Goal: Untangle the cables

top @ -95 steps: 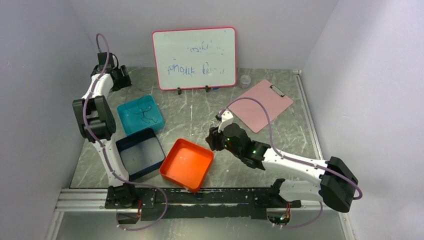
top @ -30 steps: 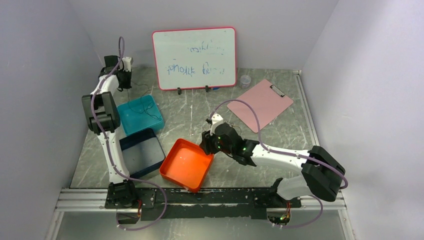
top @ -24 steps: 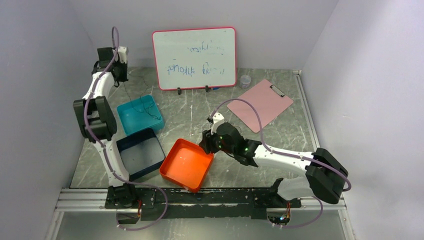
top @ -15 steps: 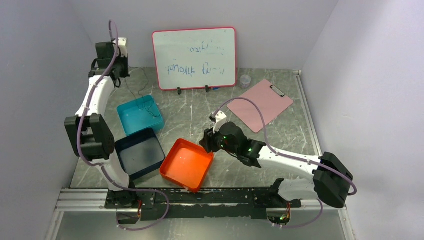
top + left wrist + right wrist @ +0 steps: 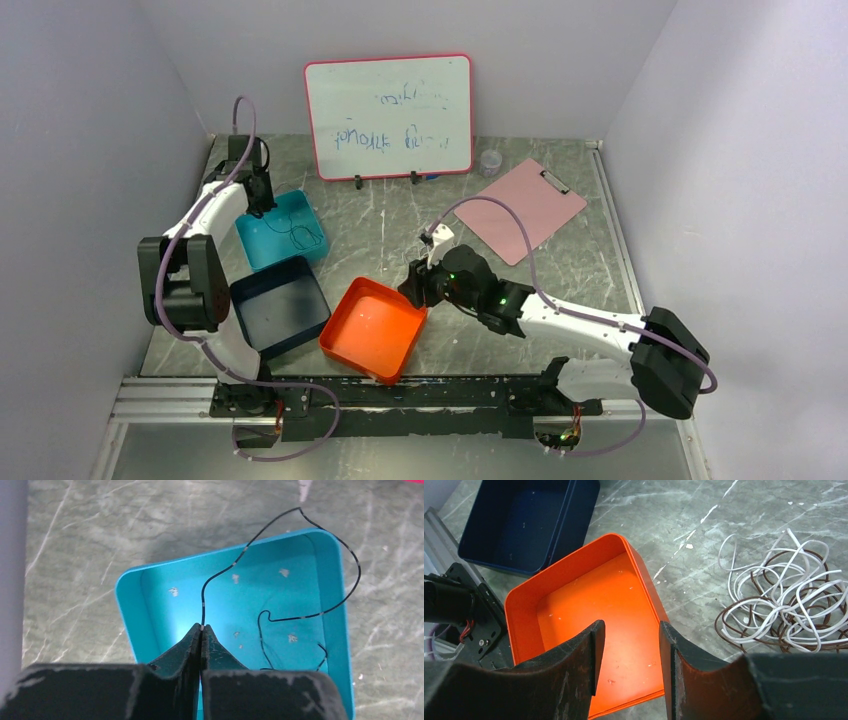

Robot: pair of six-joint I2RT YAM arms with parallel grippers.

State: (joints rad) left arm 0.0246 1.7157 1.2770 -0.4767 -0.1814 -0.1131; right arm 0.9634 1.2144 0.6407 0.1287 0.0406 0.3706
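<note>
The left gripper [image 5: 201, 630] was found closed tight, its two fingers pinching one end of the black cable [image 5: 202, 605]. It hung over the far-left part of the teal tray [image 5: 160, 610]. From the fingertips the black cable rose, arched out beyond the tray's far rim over the table [image 5: 75, 540], came back across the right-hand wall and ended in loose bends on the tray floor. In the overhead view the left gripper [image 5: 262, 195] stood at the far-left edge of the teal tray [image 5: 262, 240], with the cable's loops showing as thin dark lines inside.

The right gripper [image 5: 630, 630] was partly open, with a clear gap between the fingers and nothing held in it. It pointed mostly sideways over the right-hand wall of the orange tray [image 5: 594, 610]. The white and brown cables [image 5: 784, 605] lay in one tangled heap on the bare table to the right of that tray (apart from it, not touching the fingers). How many cords made up the heap could not be told.

The navy tray [image 5: 524, 525] sat just beside the orange tray, toward the left arm. A whiteboard [image 5: 390, 115] stood at the back of the table and a pink clipboard [image 5: 520, 210] lay at the far right.
</note>
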